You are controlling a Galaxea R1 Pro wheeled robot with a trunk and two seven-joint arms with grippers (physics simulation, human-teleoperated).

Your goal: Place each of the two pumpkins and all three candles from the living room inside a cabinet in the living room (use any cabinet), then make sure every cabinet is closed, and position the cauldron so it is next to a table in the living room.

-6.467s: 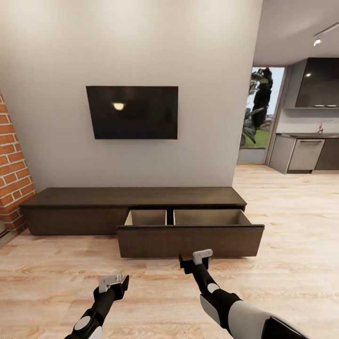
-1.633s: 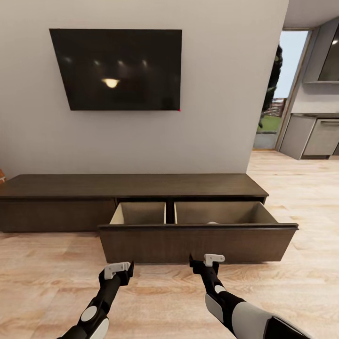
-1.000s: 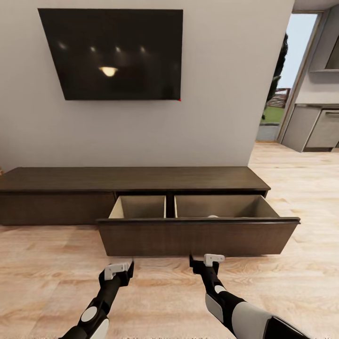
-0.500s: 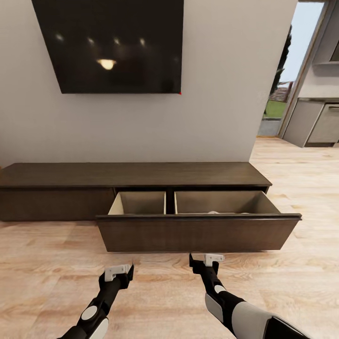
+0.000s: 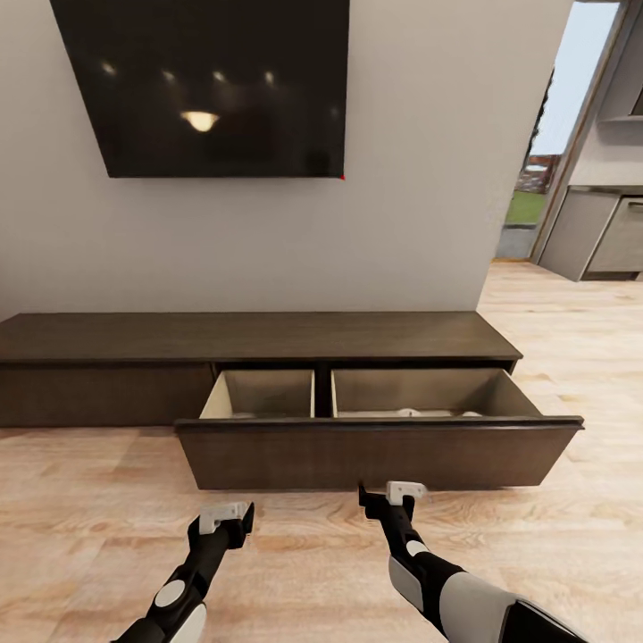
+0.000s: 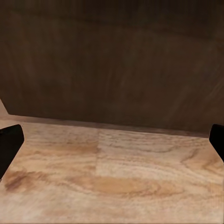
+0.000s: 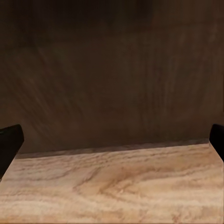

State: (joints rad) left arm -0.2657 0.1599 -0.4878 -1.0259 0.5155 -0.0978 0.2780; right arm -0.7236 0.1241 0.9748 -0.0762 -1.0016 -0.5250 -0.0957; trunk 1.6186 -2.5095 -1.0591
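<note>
Plank floor, long dark-brown cabinet, pale-lined drawer pulled out

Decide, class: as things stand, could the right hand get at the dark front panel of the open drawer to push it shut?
Probably yes. The right hand hangs open just short of the drawer's front panel, with bare wood floor between them and nothing in the way. The right wrist view shows that panel straight ahead.

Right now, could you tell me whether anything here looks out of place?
Only the cabinet: its wide drawer stands pulled out over the floor while the left panel sits flush. Pale shapes barely show inside; nothing looks spilled or damaged.
</note>
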